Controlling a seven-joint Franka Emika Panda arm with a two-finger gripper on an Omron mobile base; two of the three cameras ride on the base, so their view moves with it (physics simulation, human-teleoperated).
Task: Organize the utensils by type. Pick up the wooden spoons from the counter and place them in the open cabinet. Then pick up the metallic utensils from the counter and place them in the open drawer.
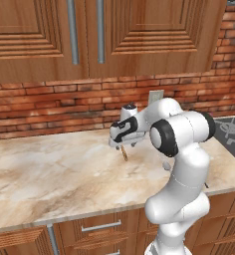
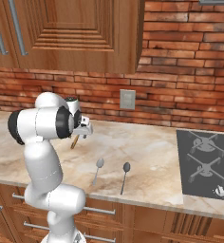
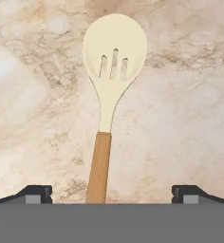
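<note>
The first step is in hand: the tool hangs over the one wooden spoon lying flat on the counter, fingers apart on both sides of its brown handle. The next move, I judge, is lowering and closing. Two metal spoons wait near the counter's front edge.

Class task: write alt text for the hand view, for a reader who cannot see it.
A slotted wooden spoon lies flat on the beige marble counter, cream bowl away from the camera and brown handle running down between the tips of the open claw. Nothing is gripped yet.
</note>
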